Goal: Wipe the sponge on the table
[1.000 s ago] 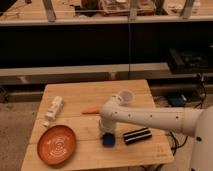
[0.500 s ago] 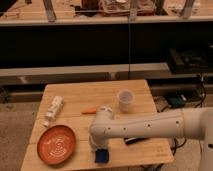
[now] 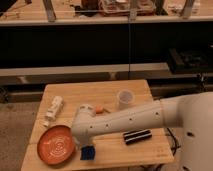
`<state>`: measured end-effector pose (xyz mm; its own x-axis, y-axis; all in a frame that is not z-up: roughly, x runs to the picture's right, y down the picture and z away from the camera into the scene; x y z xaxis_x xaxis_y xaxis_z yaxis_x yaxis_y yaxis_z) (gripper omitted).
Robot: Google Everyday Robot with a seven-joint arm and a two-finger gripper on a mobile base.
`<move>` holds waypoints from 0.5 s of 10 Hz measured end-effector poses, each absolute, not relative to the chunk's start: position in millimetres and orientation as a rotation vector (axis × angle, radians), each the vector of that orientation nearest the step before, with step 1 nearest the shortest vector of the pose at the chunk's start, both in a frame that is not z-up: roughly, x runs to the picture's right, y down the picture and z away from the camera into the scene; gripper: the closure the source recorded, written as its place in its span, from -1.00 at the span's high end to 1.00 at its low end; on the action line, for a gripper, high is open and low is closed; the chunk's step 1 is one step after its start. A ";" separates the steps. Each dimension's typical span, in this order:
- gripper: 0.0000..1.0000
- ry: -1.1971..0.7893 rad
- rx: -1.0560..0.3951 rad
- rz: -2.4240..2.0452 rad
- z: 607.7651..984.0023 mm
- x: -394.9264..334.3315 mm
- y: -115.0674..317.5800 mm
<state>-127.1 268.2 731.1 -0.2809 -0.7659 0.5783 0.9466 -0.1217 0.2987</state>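
Observation:
The small dark-blue sponge [image 3: 88, 153] is held above the pale wooden table [image 3: 80, 95] near its front edge, just right of the orange plate. My gripper [image 3: 86, 146] points down onto the sponge from above and is shut on it. The white arm reaches in from the right and hides most of the gripper.
An orange plate [image 3: 56, 145] sits at the front left corner. A white bottle-like object [image 3: 52, 110] lies at the left. A clear cup [image 3: 124, 98] stands at the back right, a black block [image 3: 137, 136] lies at the front right, and a small orange item [image 3: 100, 109] sits mid-table.
The gripper and sponge have moved from the table's middle toward the front edge and then left, up to the orange plate. The other objects have stayed put.

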 end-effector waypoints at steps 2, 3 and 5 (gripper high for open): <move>-1.00 -0.714 -0.312 -1.726 749.7 -139.6 243.5; -1.00 -0.705 -0.301 -1.732 757.7 -144.5 234.5; -1.00 -0.698 -0.286 -1.729 776.1 -146.5 214.1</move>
<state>-146.5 214.1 776.1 -0.2802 -0.7980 0.5336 0.9449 -0.1311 0.3001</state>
